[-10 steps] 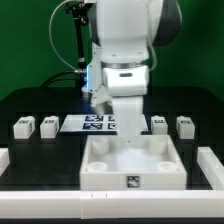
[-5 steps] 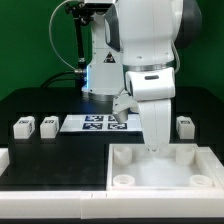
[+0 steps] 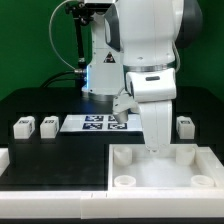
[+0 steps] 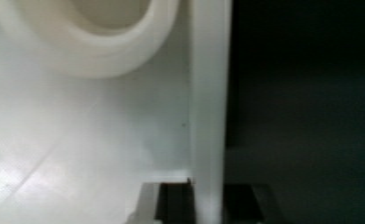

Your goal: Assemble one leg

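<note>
The robot's white two-finger tool (image 3: 153,148) reaches straight down onto the far wall of the large white tray-like tabletop (image 3: 160,178), which lies on the black table (image 3: 55,155) toward the exterior view's right. In the wrist view the tool (image 4: 207,205) has one dark finger (image 4: 166,203) on each side of the tabletop's (image 4: 72,140) thin upright wall. The jaws sit clenched on that wall, with no gap that I can see (the picture is blurred, so the contact itself is hard to judge). A round corner socket (image 4: 108,40) lies close to the gripped stretch of wall.

Three small white block-like legs with black-and-white square tags stand on the table in a far row, none of them held. One leg (image 3: 23,126) and a second leg (image 3: 48,124) stand near each other at the exterior view's left of the flat white marker board (image 3: 92,123). A third leg (image 3: 184,125) stands at the exterior view's right of the arm, just behind the tabletop's far wall and apart from it.
</note>
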Motion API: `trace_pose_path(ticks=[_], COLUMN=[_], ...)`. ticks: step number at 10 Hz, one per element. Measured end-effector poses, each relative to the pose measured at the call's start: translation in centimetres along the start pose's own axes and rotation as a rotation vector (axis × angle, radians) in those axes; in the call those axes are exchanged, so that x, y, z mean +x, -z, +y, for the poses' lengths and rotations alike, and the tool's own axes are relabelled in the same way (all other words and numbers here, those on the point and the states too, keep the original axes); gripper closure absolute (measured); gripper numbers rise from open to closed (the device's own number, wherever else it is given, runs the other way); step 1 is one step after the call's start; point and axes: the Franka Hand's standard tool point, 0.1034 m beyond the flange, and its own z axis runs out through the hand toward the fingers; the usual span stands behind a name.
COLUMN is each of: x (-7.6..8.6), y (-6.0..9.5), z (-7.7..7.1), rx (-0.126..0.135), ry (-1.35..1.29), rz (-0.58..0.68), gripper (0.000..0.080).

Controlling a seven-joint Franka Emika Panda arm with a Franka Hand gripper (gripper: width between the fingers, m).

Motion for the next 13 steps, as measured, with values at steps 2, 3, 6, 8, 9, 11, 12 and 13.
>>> trace_pose_path(ticks=[2,3,6,8,9,11,12,13], x=[0.0,0.0,-0.1,-0.1,-0.2,0.0,0.6,1.5], y=[0.0,0.0,0.0,0.0,0.0,1.3,3.2,4.3], z=[0.0,0.0,0.0,0.0,0.0,0.0,-0.5,-1.5], rx=[0.0,0.0,0.0,0.0,0.0,-0.018,-0.041,-0.05], ry=[-0.001,-0.001,-0.002,-0.003,-0.003,-0.029,-0.062,-0.158], rz=[0.0,0.0,0.0,0.0,0.0,-0.007,-0.015,-0.02], gripper=[0.0369,0.0369,0.0175,0.0151,0.0151,0.015,0.015,0.015])
